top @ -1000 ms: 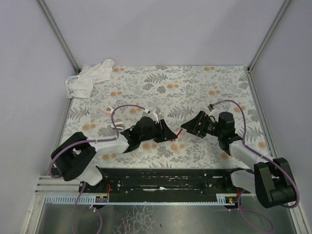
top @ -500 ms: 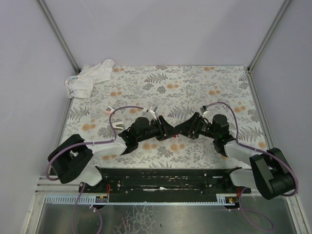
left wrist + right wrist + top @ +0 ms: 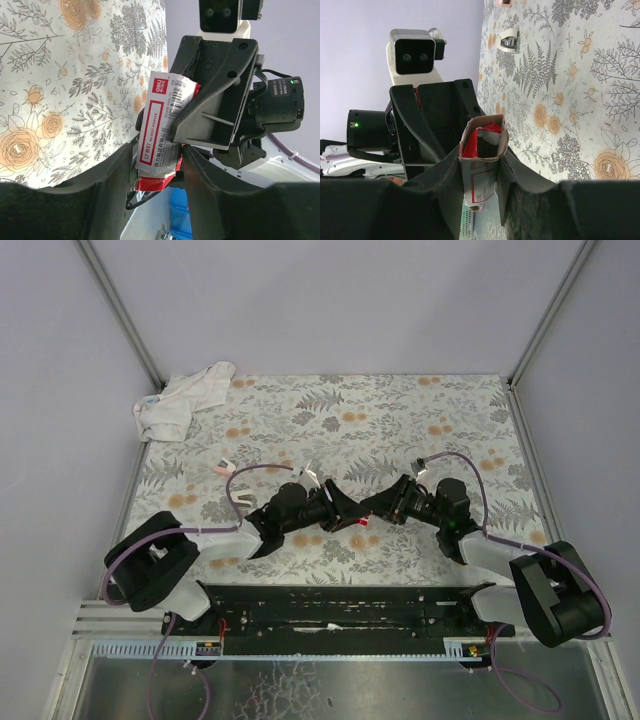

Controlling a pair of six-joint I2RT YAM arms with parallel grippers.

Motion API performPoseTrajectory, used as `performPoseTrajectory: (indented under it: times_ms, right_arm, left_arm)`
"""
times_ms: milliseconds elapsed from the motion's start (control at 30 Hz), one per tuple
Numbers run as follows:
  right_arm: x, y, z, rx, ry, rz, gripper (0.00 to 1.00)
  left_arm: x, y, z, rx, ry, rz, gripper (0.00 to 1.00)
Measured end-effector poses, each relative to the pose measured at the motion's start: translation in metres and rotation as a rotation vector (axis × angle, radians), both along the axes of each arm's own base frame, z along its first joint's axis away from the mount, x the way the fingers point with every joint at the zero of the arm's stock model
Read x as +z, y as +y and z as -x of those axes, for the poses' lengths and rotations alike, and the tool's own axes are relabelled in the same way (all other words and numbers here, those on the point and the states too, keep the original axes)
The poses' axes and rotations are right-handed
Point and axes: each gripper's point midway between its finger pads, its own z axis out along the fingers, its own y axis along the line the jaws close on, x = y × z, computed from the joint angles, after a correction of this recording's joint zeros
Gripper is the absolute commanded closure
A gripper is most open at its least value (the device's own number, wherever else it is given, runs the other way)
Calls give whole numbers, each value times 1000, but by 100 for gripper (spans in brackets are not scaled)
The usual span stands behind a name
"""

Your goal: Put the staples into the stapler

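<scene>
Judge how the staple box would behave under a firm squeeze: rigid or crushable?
Probably crushable: the staple box looks like thin card, its open end bowed inside the right gripper. Likely light, being small; its smooth printed label may slip.

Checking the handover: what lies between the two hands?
The staples box, its ends clamped by the left hand and right hand; both wrist views show it.

Open-ended staples box (image 3: 481,137) in right hand (image 3: 483,159)
</scene>
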Motion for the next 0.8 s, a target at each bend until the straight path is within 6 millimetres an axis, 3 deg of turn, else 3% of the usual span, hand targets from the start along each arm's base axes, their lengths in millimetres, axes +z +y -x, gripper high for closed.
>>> performPoseTrajectory:
  times_ms: [233,500,800]
  right_arm:
    - [-12,0,-2,-4,31,15,66]
    - [-36,-3,-10,-28,56,120,68]
    - [-52,-27,-53,-54,-35,543,71]
  left_arm:
    - [-11,1,0,1,20,-21,30]
    - [-16,15,2,18,-1,-74,25]
    - [-6,74,-16,148,-84,-169,26]
